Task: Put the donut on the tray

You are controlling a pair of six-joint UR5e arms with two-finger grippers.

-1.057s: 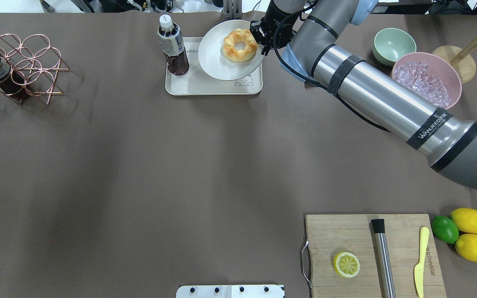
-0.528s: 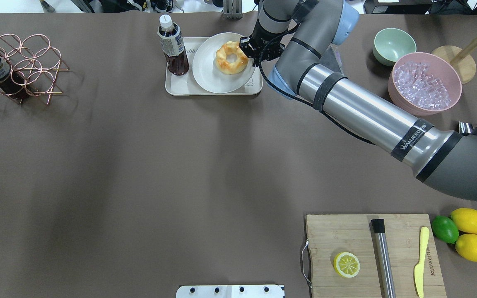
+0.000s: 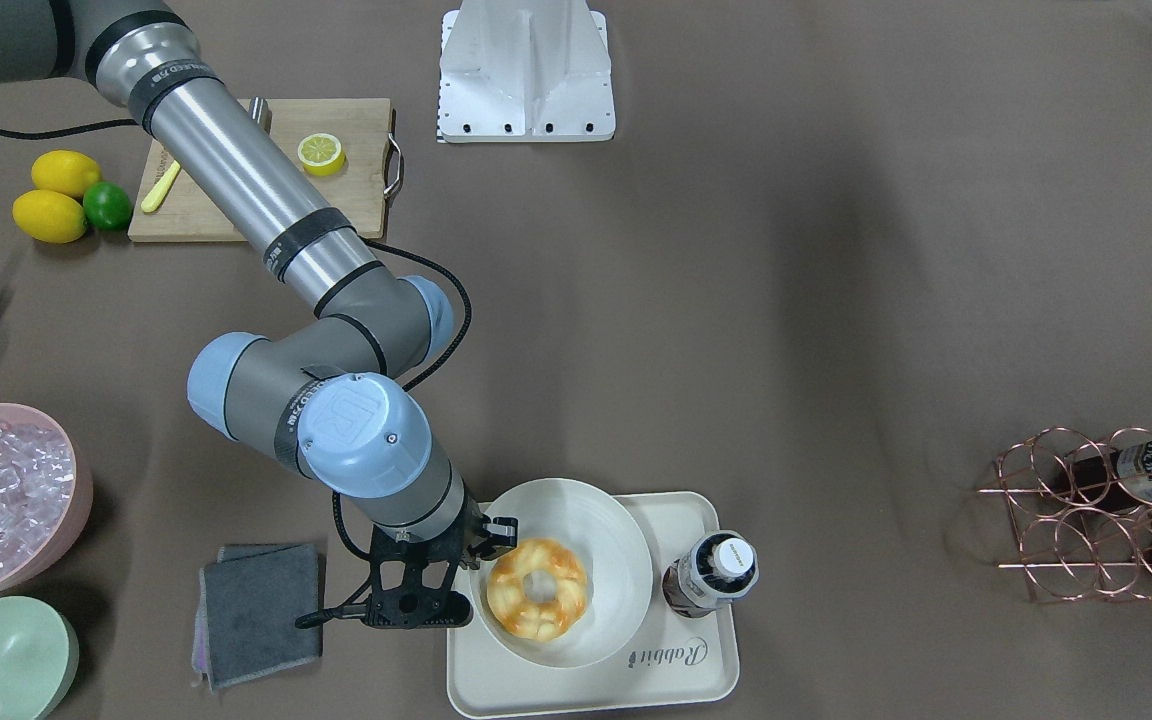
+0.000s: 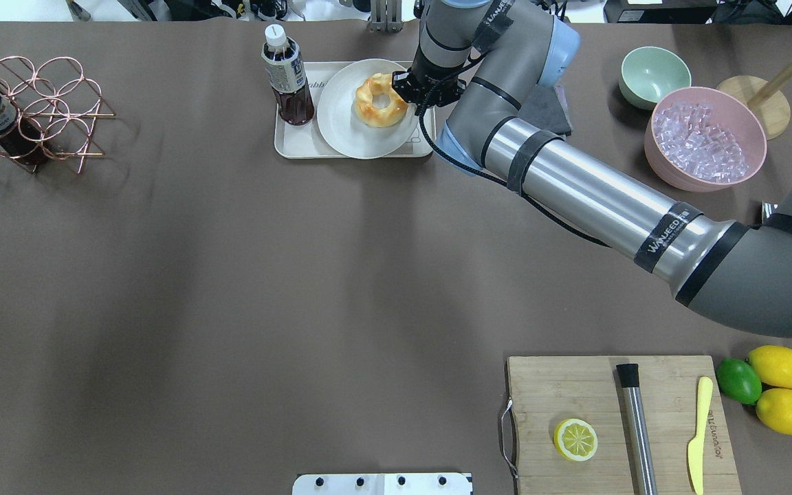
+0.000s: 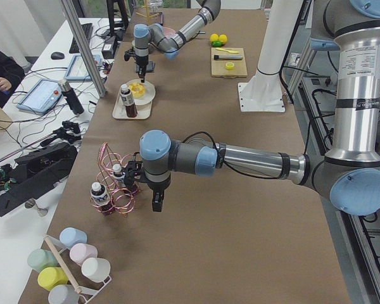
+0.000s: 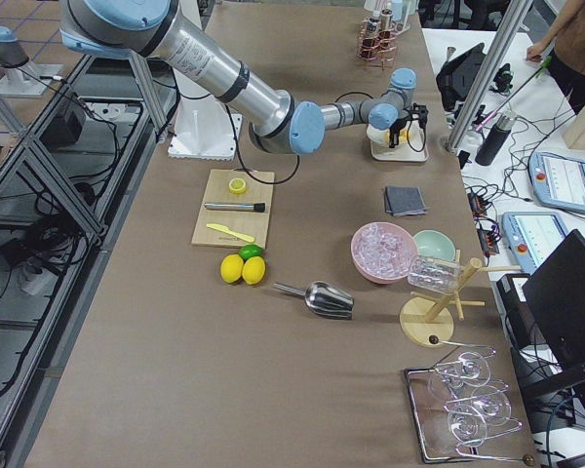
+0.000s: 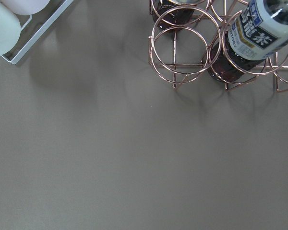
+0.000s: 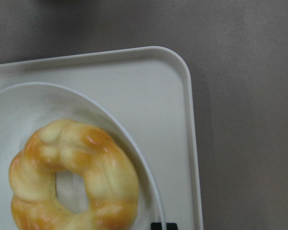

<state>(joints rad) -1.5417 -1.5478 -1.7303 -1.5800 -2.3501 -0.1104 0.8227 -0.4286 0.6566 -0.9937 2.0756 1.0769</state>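
The donut (image 3: 506, 602) is a golden ring lying on a round white plate (image 3: 618, 560). The plate sits over the cream-white tray (image 3: 556, 696), beside a dark tea bottle (image 3: 712, 574). My right gripper (image 3: 471, 572) is shut on the plate's rim, next to the donut. In the overhead view the donut (image 4: 368, 110), plate (image 4: 348, 132), tray (image 4: 300, 142) and right gripper (image 4: 413, 87) are at the far middle. The right wrist view shows the donut (image 8: 110, 172) on the plate (image 8: 19, 110) over a tray corner (image 8: 149, 105). My left gripper (image 5: 155, 201) hangs by the copper rack; I cannot tell its state.
A grey cloth (image 3: 261, 610) lies beside the tray. A pink bowl of ice (image 4: 709, 134) and a green bowl (image 4: 652, 74) stand at the far right. A copper rack with a bottle (image 4: 31, 110) is at the far left. A cutting board with a halved lemon (image 4: 575, 440) is near right.
My right gripper has moved left with the plate and donut. The plate has gone from overhanging the tray's far right corner to sitting fully over the tray.
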